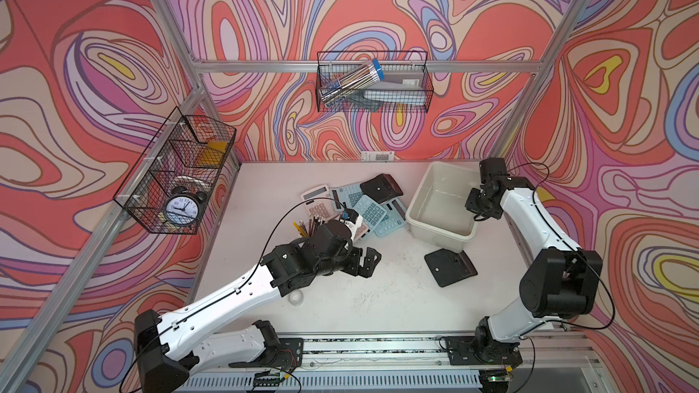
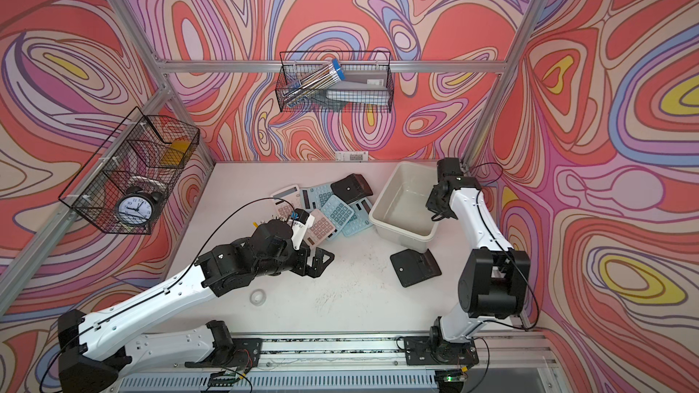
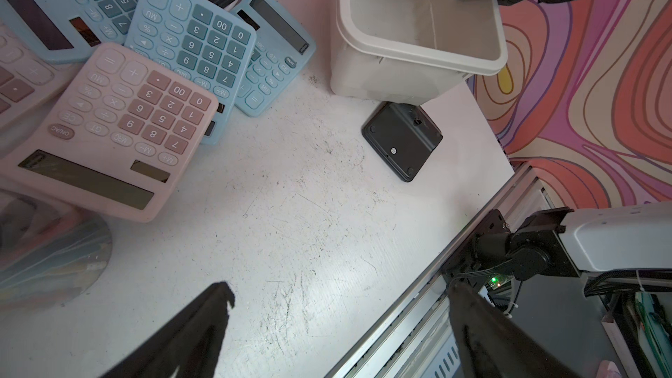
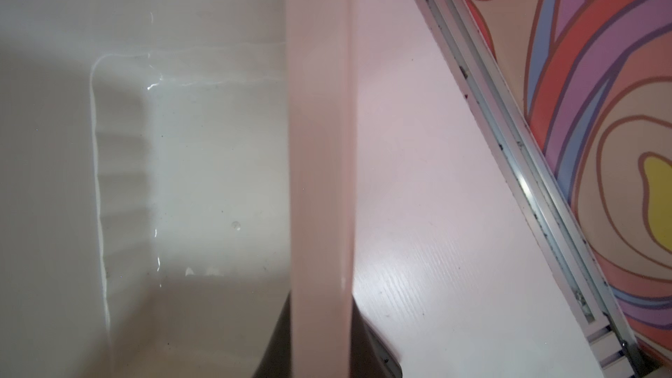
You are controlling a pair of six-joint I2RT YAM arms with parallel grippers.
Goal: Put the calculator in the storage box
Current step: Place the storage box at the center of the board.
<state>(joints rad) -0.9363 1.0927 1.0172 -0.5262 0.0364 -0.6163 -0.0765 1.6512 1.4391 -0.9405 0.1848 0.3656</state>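
Several calculators [image 1: 372, 211] lie heaped just beyond the left gripper [image 1: 368, 263], whose jaws stand wide apart above the table [image 1: 378, 304]. The right gripper [image 1: 476, 202] is clamped on the storage box [image 1: 435, 234] rim.

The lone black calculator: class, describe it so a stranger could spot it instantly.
Find the off-white storage box on the white table. Beside the box's corner nearest the robot's bases lies a black calculator, face down. Unlike the other black one resting on the pink-and-blue pile, it lies alone.
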